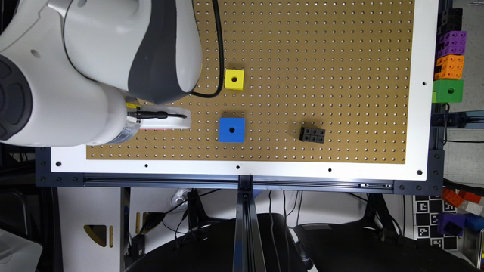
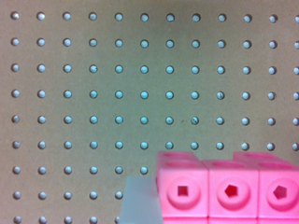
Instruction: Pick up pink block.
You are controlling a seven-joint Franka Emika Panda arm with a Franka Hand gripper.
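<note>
The pink block [image 2: 229,191] sits very near the wrist camera, a bright pink studded brick well above the pegboard [image 2: 117,93]. A pale finger [image 2: 138,200] presses against one of its ends. In the exterior view my gripper [image 1: 166,123] hangs over the board toward the exterior view's left, just left of the blue cube [image 1: 231,129]. A thin pink strip of the pink block [image 1: 152,129] peeks out beneath it. The gripper is shut on the block.
A yellow cube [image 1: 234,79] lies beyond the blue cube. A black studded brick [image 1: 312,134] sits toward the exterior view's right. Stacked black, purple, orange and green blocks [image 1: 449,68] stand off the board's right edge. The white border [image 1: 242,168] frames the board.
</note>
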